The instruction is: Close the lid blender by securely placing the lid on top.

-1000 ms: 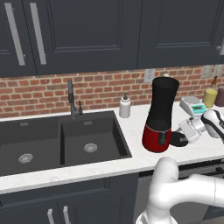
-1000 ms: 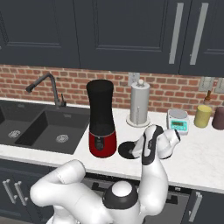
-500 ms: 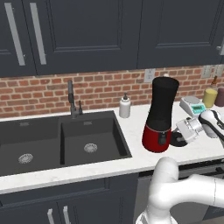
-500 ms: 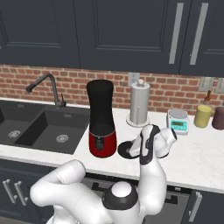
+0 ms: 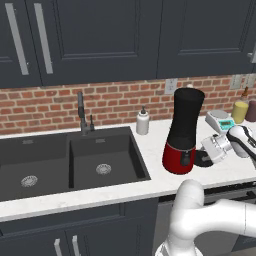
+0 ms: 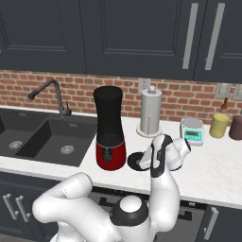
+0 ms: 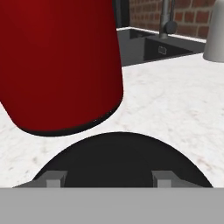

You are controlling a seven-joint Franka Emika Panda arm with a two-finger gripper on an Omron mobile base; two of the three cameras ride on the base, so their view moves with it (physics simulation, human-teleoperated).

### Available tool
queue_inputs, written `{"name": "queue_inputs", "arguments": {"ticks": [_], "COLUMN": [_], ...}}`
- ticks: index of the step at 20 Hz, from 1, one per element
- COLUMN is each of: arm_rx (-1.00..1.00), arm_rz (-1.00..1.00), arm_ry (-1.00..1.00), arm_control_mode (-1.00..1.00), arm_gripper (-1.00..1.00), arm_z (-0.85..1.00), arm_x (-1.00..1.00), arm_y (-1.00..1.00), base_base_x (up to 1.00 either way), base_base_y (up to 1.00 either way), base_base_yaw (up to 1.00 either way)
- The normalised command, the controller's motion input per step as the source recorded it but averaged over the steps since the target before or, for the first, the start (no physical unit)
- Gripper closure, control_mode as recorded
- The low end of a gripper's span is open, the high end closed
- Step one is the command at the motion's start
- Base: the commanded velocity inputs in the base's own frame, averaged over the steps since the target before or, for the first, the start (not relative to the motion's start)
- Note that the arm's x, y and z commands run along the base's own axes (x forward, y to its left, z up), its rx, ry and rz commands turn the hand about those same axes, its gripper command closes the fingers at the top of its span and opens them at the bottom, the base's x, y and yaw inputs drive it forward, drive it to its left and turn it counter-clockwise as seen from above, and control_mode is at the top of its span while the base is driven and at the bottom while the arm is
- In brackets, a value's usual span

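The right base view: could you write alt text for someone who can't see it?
A white robot arm reaches its gripper down to a flat black lid lying on the white counter beside a tall blender with a black jar and red base. Behind stands a paper towel holder, and to the left is a sink.

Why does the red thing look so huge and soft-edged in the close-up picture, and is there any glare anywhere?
Hand view: the blender sits very near the lens, so its red base looms, with the lid just below. Left base view: a faint sheen on that base. Right base view: evenly lit, no clear shadows on the counter.
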Motion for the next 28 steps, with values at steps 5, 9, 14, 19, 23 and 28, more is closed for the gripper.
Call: {"name": "queue_inputs", "arguments": {"ticks": [5,9,14,19,23,28], "arm_rx": [0.01,0.02,0.0,0.0,0.0,0.0], "arm_rz": [0.0,0.0,0.0,0.0,-0.03,0.0], "arm_ry": [0.0,-0.02,-0.13,-0.16,-0.26,-0.2], "arm_control_mode": [-1.0,-1.0,-1.0,-1.0,-1.0,-1.0], "arm_gripper": [1.0,1.0,1.0,1.0,1.0,1.0], "arm_z": [0.12,0.52,0.82,0.94,1.0,1.0], "arm_x": [-0.02,-0.4,-0.85,-0.97,-0.62,-0.08], "arm_y": [-0.02,-0.25,-0.45,-0.43,-0.14,0.17], "base_base_x": [0.0,0.0,0.0,0.0,0.0,0.0], "base_base_y": [0.0,0.0,0.0,0.0,0.0,0.0], "base_base_yaw": [0.0,0.0,0.0,0.0,0.0,0.0]}}
